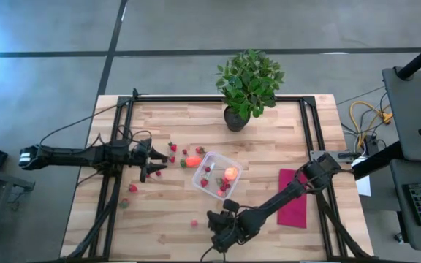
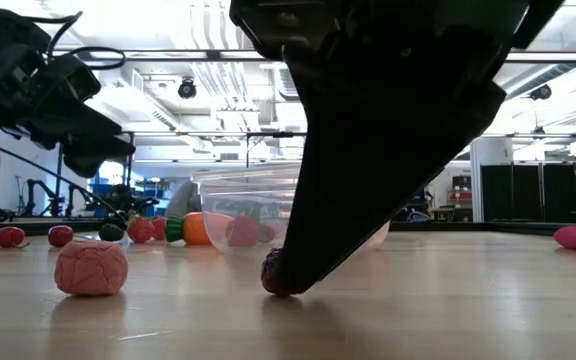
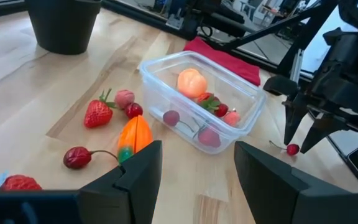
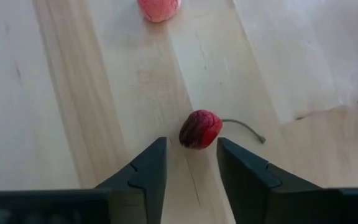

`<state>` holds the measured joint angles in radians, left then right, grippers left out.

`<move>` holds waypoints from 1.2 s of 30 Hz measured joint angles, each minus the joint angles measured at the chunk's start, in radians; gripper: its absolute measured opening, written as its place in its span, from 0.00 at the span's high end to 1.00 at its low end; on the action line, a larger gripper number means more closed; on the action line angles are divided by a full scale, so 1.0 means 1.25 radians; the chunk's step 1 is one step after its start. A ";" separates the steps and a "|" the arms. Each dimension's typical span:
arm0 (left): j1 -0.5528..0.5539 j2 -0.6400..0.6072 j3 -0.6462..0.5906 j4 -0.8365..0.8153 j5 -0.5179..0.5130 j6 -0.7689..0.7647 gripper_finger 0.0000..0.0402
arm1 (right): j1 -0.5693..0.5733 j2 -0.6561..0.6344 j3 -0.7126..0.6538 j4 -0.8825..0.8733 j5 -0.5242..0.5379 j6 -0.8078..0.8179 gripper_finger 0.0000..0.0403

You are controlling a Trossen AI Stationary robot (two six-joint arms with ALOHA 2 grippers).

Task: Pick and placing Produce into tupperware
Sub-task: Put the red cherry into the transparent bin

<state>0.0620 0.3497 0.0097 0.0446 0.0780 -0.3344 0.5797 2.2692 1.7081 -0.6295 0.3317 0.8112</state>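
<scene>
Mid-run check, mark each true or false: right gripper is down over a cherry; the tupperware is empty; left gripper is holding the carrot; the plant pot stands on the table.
1. The right gripper is down over a cherry, fingers open either side: true.
2. The tupperware is empty: false, it holds the round orange fruit and small red pieces.
3. The left gripper holds the carrot: false, it is open and the carrot lies on the table.
4. The plant pot stands on the table: true.
</scene>
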 joint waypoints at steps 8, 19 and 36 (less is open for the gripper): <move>0.000 0.022 0.000 0.004 -0.001 0.000 0.53 | -0.021 0.000 0.001 0.003 0.004 0.085 0.56; 0.000 0.039 0.000 0.005 -0.003 0.001 0.53 | -0.035 -0.001 0.001 0.004 -0.030 0.102 0.58; 0.000 0.039 0.000 0.006 -0.003 0.001 0.53 | -0.035 0.003 0.006 -0.019 -0.034 0.111 0.61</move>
<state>0.0620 0.3988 0.0093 0.0517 0.0742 -0.3332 0.5362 2.2726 1.7152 -0.6528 0.2888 0.9495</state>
